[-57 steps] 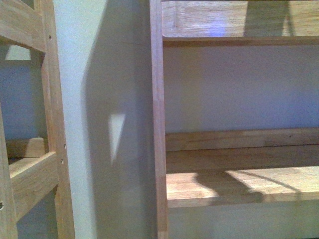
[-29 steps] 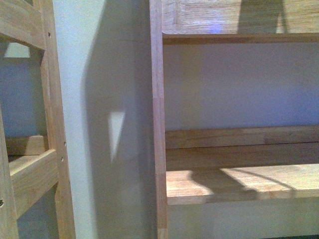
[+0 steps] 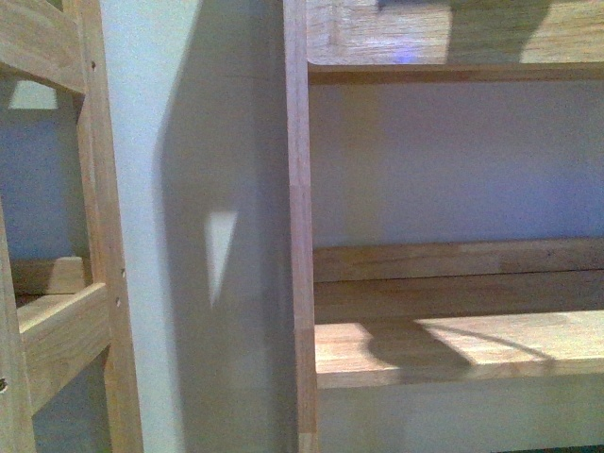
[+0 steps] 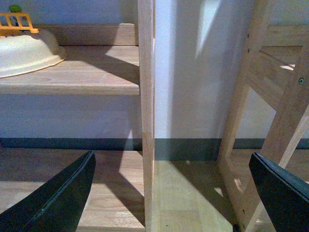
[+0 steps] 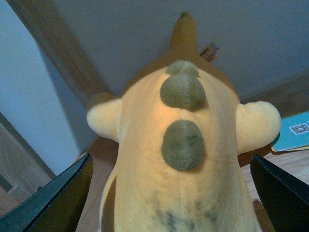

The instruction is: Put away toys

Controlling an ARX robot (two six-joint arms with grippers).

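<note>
front view, shelf unit (image 3: pixel 453 349): wooden, fills right half; lower board sunlit, bare in this view, arm-like shadow across it.
front view, upper board (image 3: pixel 453 38): sits slightly higher in frame than in the earliest picture; dark shape now cutting in at the top edge, absent before, identity unclear.
front view, shadow: drifted left along the lower board, sunlit patch near the post narrower.
front view, second frame (image 3: pixel 66 321): wooden, far left, white wall (image 3: pixel 160 189) between it and the shelf post.
front view, arms/toy: neither in view.
meaning for task: camera and something overhead on the move, probably carry toward a shelf; placement not done.
left wrist view, left gripper (image 4: pixel 169 193): jaws spread wide, nothing between them, only floor and shelf post past the tips.
left wrist view, extras: cream bowl (image 4: pixel 24 53) on a low shelf board, orange slatted toy-like item (image 4: pixel 17 21) behind it; not visible from front.
right wrist view, plush toy (image 5: pixel 188 159): yellow-orange, two dark spots down its middle, pale stubby limbs either side; fills the frame between the fingers.
right wrist view, right gripper (image 5: pixel 171 193): fingers flank the plush; contact out of shot, cannot tell if clamped.
right wrist view, background: wall, wooden post, teal card (image 5: pixel 294 133) on a wooden surface just beside the plush.
only here: toy location; resting or carried, cannot tell.
</note>
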